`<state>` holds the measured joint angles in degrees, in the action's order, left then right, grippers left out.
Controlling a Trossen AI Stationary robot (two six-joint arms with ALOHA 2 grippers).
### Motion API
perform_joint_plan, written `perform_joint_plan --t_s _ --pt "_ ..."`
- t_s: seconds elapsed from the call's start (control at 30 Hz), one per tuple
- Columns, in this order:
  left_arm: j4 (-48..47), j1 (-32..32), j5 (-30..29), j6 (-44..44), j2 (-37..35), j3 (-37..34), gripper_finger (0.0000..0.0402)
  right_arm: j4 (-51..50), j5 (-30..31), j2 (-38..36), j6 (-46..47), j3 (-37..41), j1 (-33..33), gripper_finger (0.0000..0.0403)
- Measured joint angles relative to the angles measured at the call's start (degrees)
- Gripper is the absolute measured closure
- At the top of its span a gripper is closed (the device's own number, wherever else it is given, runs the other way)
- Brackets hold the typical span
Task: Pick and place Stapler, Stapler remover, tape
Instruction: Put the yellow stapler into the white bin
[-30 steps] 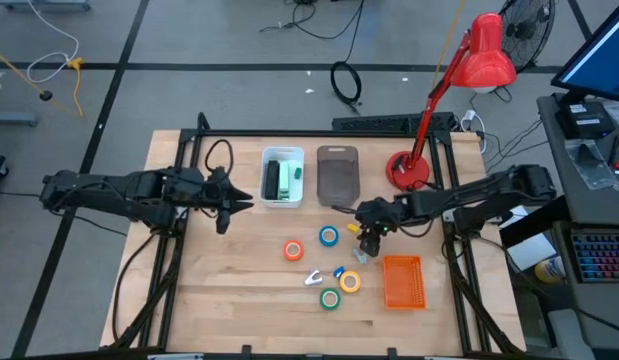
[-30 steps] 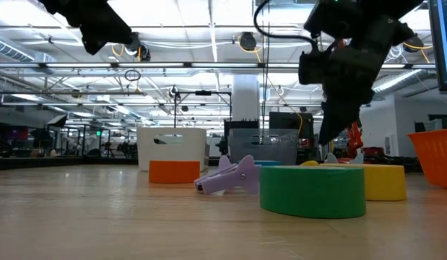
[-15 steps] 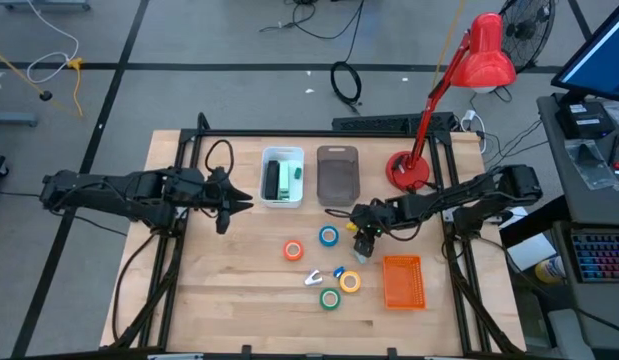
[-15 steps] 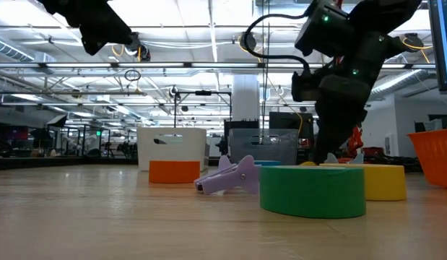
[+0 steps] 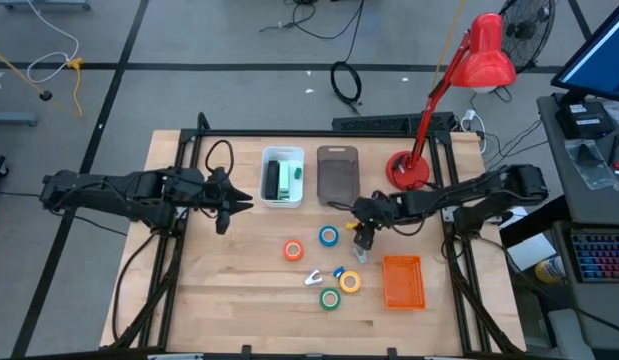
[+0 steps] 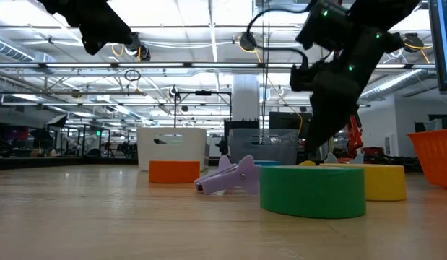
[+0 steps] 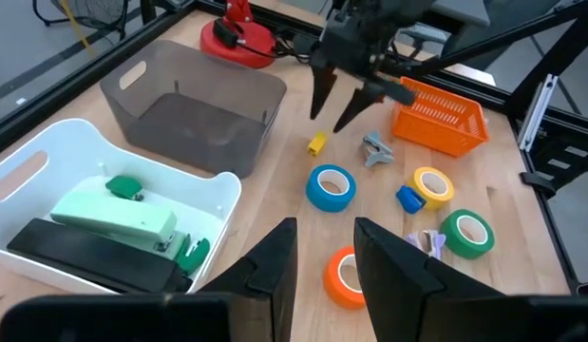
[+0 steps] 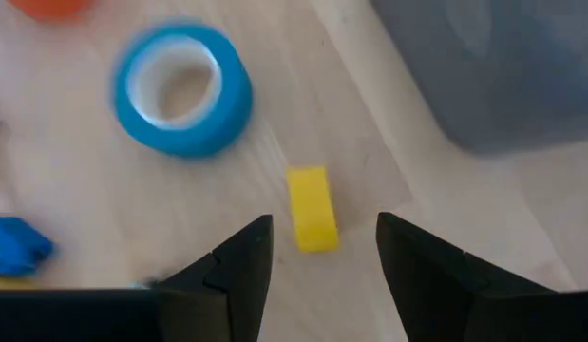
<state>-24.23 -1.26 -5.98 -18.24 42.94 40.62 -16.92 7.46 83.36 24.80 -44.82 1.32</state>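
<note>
Tape rolls lie loose on the desk [image 5: 229,290], in front of the two bins: the orange roll [image 5: 294,250] sits nearest the left side, the blue roll [image 5: 329,237] just beside it toward the grey bin [image 5: 337,176], the yellow roll [image 5: 350,282] and the green roll [image 5: 331,299] closer to the front edge. A pale purple stapler remover [image 5: 314,277] lies between the orange and green rolls, and a small blue piece [image 5: 339,271] rests next to the yellow roll. A green stapler [image 7: 118,217] lies inside the white bin [image 5: 282,177], alongside a dark one.

Right hand [image 5: 363,238] hangs low over the desk just right of the blue roll, fingers partly open and grasping nothing; straight ahead of its fingers [image 8: 227,271] lies a small yellow block [image 8: 312,208] (a short rectangular piece, flat on the wood), with the blue roll a little farther off and a corner of the grey bin beyond.

Left hand [image 5: 225,204] waits over the left part of the desk, beside the white bin, its fingers [image 7: 275,261] partly apart with nothing between them.

An orange basket [image 5: 403,282] stands at the right front, and a red lamp [image 5: 409,170] stands at the back right.
</note>
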Motion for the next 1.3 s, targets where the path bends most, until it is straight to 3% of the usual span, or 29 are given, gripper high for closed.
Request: perform_joint_plan --t_s 0.23,0.73,1.3 --pt "0.0 0.0 0.02 -0.09 0.0 0.04 0.0293 -0.02 -3.09 2.89 -3.42 0.09 -1.75 0.0218" --pt "-0.01 0.0 0.02 -0.28 0.0 0.04 0.0293 1.48 -1.33 2.42 -5.68 0.09 -1.77 0.0218" --pt "0.04 0.0 0.15 -1.43 0.0 0.04 0.0293 2.15 -4.86 2.46 -24.18 0.06 -4.38 0.0218"
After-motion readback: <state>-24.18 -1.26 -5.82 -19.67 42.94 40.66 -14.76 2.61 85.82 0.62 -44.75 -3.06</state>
